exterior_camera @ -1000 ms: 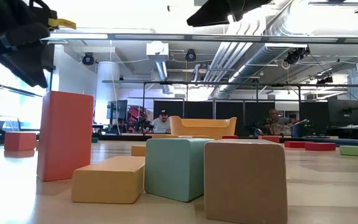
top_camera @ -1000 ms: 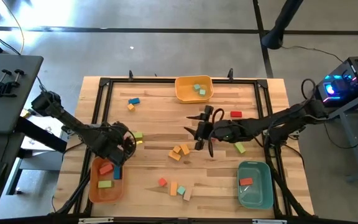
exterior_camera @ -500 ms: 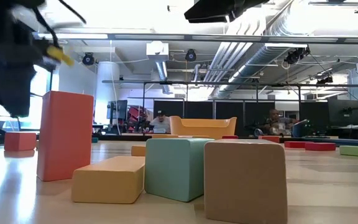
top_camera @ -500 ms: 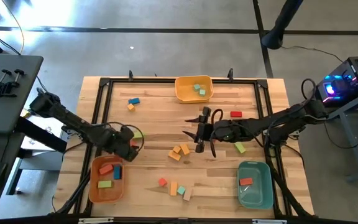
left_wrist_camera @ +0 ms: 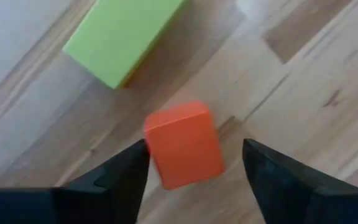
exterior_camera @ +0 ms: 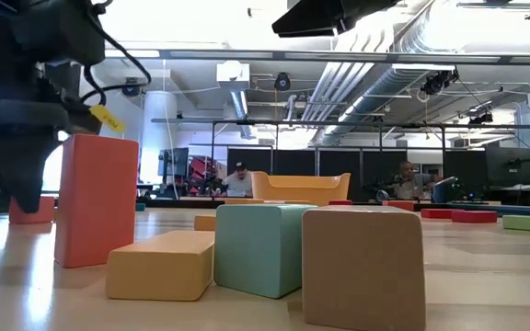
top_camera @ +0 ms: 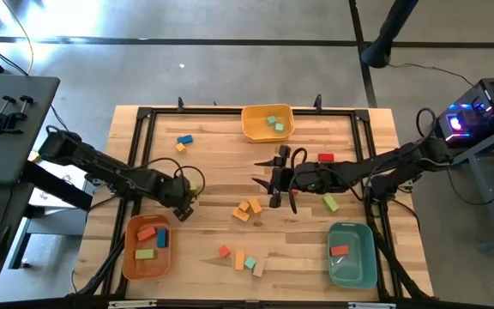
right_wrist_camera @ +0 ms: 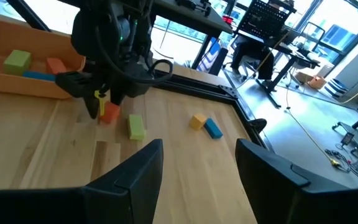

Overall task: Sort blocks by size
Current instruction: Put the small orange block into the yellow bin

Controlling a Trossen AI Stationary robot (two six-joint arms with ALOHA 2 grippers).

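A small orange cube (left_wrist_camera: pixel 184 144) lies flat on the wooden table, with a lime-green block (left_wrist_camera: pixel 120 34) just beyond it. My left gripper (top_camera: pixel 183 202) is open and low over the cube, one finger on each side of it. It is to the right of the orange bin (top_camera: pixel 127 257). The right wrist view shows the cube (right_wrist_camera: pixel 109 111) beside the left gripper (right_wrist_camera: pixel 97 106). My right gripper (top_camera: pixel 274 182) is open and empty above the table's middle. Other blocks lie scattered on the table and in the bins.
A yellow bin (top_camera: pixel 249 129) stands at the far edge and a teal bin (top_camera: pixel 352 266) at the near right. Loose blocks include a blue and orange pair (top_camera: pixel 183 142), a red bar (top_camera: pixel 325 158), a green bar (top_camera: pixel 330 203), an orange cluster (top_camera: pixel 247 209) and several near the front (top_camera: pixel 244 260).
My left gripper has moved from above the orange bin's far end toward the table's right, and has come down over the orange cube.
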